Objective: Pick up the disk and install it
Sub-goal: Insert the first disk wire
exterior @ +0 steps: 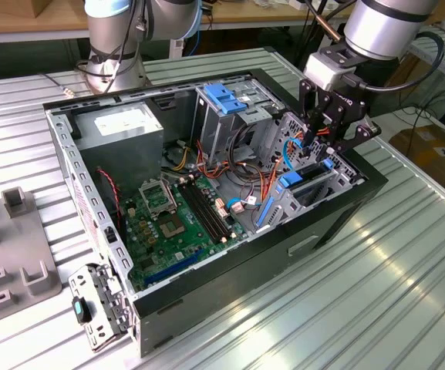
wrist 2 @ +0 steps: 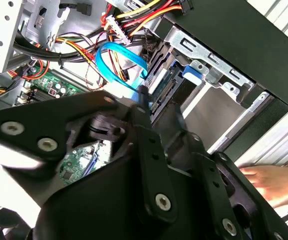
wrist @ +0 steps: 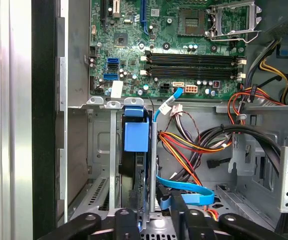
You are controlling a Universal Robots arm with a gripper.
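Observation:
The disk stands on edge in the drive bay at the front corner of the open computer case. A blue plastic tab tops its dark body. In the exterior view the disk shows as a dark body between blue tabs, just below my gripper. My gripper sits at the disk's far end. In the second wrist view my gripper is right at the connector end of the disk. Whether it clamps the disk is hidden.
Bundled red, yellow and black wires and a flat blue cable lie beside the bay. A metal cage with a blue latch, the power-supply box and the motherboard occupy the case. A person's hand rests outside the case wall.

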